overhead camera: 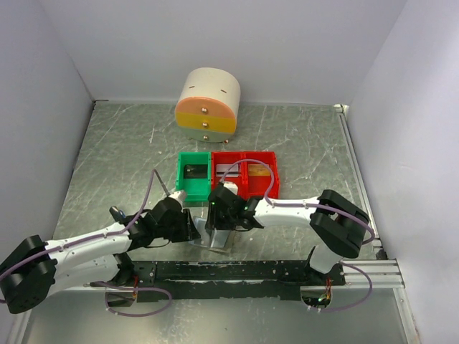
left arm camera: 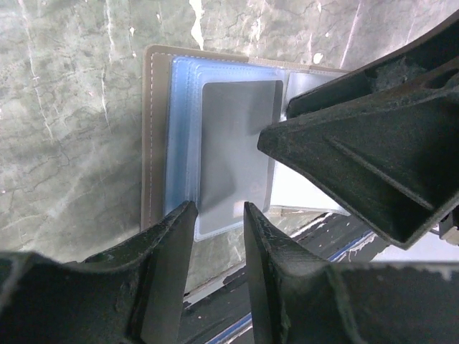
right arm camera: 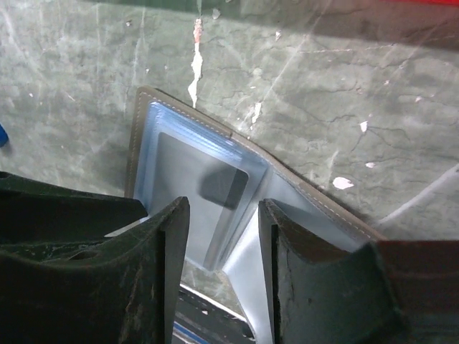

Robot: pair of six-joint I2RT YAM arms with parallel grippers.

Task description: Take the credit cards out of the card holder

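The card holder [overhead camera: 219, 239] lies open on the table between my two grippers. In the left wrist view its grey-brown cover [left arm camera: 148, 143] frames pale blue pockets. A silvery grey credit card [left arm camera: 237, 158] sits fully inside a pocket near my left gripper [left arm camera: 219, 211]. That gripper is open, its tips on either side of the card's near edge and gripping nothing. My right gripper [right arm camera: 222, 208] hangs open over the holder's [right arm camera: 143, 129] fold, with a clear pocket leaf standing between its fingers [right arm camera: 283, 236]. Its fingers [left arm camera: 358, 158] cover the holder's right half in the left wrist view.
A green bin [overhead camera: 193, 174] and two red bins [overhead camera: 245, 172] stand just behind the holder. A round drawer unit [overhead camera: 208, 104] sits at the back. The black rail [overhead camera: 237, 271] runs along the near edge, close under the holder.
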